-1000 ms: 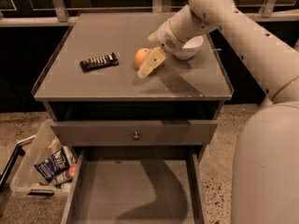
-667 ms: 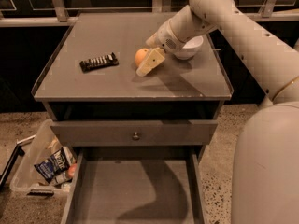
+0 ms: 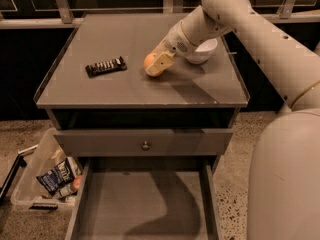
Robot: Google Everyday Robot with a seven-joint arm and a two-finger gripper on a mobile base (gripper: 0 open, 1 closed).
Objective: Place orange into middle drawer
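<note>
Almost nothing has moved since a second ago: the gripper (image 3: pixel 154 68) has shifted only a little, its tip now slightly higher in the view, and it stays low over the cabinet top (image 3: pixel 125 91), pressed close against the right side of the orange (image 3: pixel 148 61). The orange itself lies at the same spot as before, on the top, near the middle and a little toward the front, and its right part is covered by the cream body of the gripper. The gripper is partly open and closing around the fruit. The arm (image 3: pixel 260 39) comes in from the upper right, as it did earlier, and passes over the white bowl (image 3: pixel 205 53), which stands just behind and to the right of the gripper and has not changed place. The dark flat bar (image 3: pixel 105 66) on the left part of the top also rests where it was, well apart from the orange. Below the top, the drawer with the round knob (image 3: pixel 145 145) is pulled out only slightly. Under it, the middle drawer (image 3: pixel 145 206) is pulled far out toward us, and we see its plain grey floor with a shadow on it. On the floor at the left stands a clear plastic bin (image 3: pixel 27 184) with some packets inside.
</note>
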